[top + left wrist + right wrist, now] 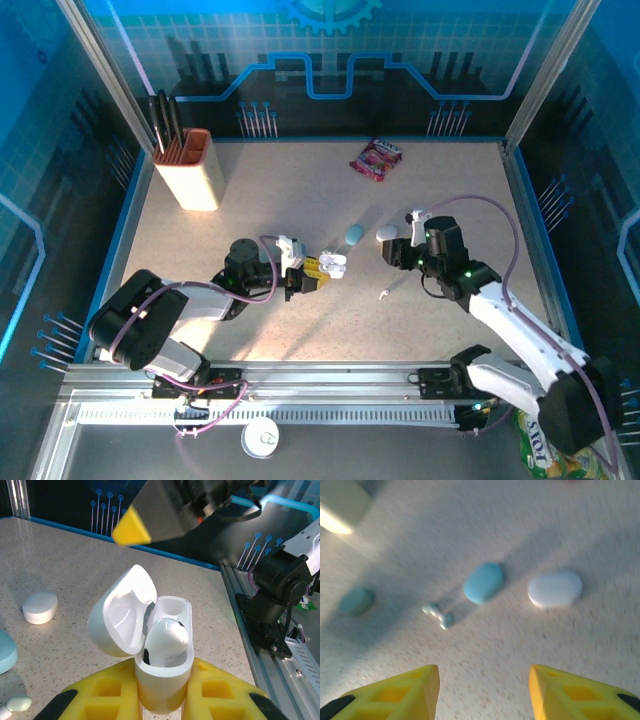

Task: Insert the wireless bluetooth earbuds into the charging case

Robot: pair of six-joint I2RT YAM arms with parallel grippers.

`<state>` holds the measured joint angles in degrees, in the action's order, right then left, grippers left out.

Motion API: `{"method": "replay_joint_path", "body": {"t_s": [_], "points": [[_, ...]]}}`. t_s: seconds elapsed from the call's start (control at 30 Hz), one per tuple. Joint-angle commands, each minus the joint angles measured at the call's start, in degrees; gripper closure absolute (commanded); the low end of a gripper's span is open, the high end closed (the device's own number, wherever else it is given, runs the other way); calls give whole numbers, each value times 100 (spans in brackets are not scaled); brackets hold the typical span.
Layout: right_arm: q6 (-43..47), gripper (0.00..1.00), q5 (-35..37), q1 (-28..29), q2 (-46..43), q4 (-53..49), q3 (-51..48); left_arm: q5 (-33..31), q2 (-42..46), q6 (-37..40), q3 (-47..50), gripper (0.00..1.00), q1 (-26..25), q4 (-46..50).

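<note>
My left gripper (162, 682) is shut on a white charging case (165, 680) and holds it upright with the lid (120, 612) swung open. One white earbud (167, 639) sits in the case's near slot. In the top view this gripper (312, 272) is at mid-table. My right gripper (484, 680) is open and empty, and hovers over bare table just right of the held case (335, 263). One of its yellow-tipped fingers (131, 529) hangs to the right of the case. A light-blue earbud (437, 615) lies ahead of it. A white earbud (384, 294) lies on the table below the right gripper (388, 252).
A closed light-blue case (483, 582) and a closed white case (555, 588) lie side by side beyond the right gripper. A small blurred light-blue object (356, 600) lies further left. A knife block (190, 170) stands at the back left, and a red packet (377, 157) lies at the back.
</note>
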<state>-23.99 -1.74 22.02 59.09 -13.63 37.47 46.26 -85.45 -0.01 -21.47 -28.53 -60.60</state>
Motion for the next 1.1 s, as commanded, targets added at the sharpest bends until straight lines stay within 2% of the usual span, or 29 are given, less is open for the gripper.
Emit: {"method": "replay_joint_path", "body": {"t_s": [0.0, 0.23, 0.57, 0.77, 1.07], "points": [[-450, 49, -482, -186, 498, -685, -33, 94, -7, 63, 73, 89, 43, -271], [-571, 53, -872, -242, 1560, -1156, 176, 112, -12, 58, 49, 89, 46, -198], [-699, 60, -1066, -133, 2319, -1187, 329, 139, -56, 44, 47, 89, 41, -201], [-696, 65, -1118, -45, 2622, -1201, 509, 142, -34, 50, 68, 88, 41, -208], [-764, 64, -1238, 102, 2385, -1440, 383, 131, -17, 99, 82, 88, 52, -180]]}}
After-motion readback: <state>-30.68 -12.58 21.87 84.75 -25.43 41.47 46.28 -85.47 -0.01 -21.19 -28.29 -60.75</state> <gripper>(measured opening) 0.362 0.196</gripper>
